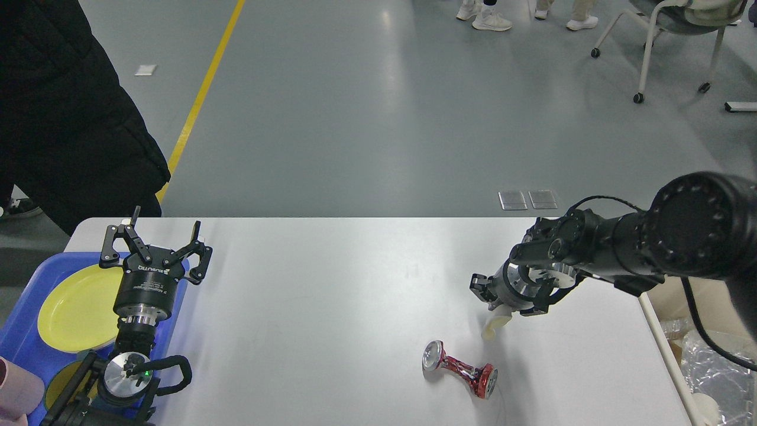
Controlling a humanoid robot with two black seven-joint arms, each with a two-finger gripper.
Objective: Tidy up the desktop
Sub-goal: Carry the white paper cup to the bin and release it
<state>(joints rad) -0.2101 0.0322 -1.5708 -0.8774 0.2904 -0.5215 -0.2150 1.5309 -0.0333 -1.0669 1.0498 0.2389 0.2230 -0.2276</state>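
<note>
The white desktop (331, 307) fills the lower frame under a grey shop floor. At right of centre my right gripper (502, 302) is clamped on a pale paper cup (495, 326), lifted off the surface. Below it a crushed red can (460, 370) is left to clear. At lower left, my left gripper (155, 251) hangs spread and empty over the blue tray (23, 331) holding a yellow plate (77, 310).

White lettering seen on black body of left gripper (155, 251), printed upside down from head view; too small and inverted to be read with certainty. Smaller white lines printed below it, illegible. No readable text, number or sign found on counter (331, 307), crushed can (459, 368), plate (80, 307) or floor.
</note>
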